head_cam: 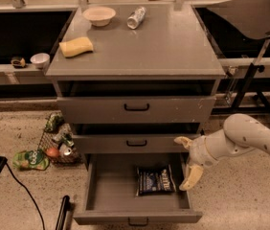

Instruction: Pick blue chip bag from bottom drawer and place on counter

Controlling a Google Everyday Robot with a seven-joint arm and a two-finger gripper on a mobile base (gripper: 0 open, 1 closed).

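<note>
The grey drawer cabinet stands in the middle of the room, and I'll place everything else by it. Its flat top, the bench, carries three things along its back and left side. The robot's pale arm reaches in from the cabinet's right, low down, at the level of the two lower drawers. The bottom drawer is pulled well out from the cabinet's foot, its floor open to view, while the two drawers above it sit almost flush.

To the cabinet's left, on the speckled floor, is a wire basket of odds and ends. The pincer hangs just off the cabinet's front right corner with its two cream fingers spread wide. One points toward the middle drawer's front, and the other hangs down beside the open drawer's right wall. It is pinching nothing.

The blue chip bag lies flat inside the bottom drawer, toward its right side, close to the lower finger but apart from it. A yellow sponge rests on the bench near the cabinet's left edge. A pale bowl sits at the back left, and a silver can lies on its side just right of the bowl. A green packet lies on the floor beyond the basket, further left of the cabinet.
</note>
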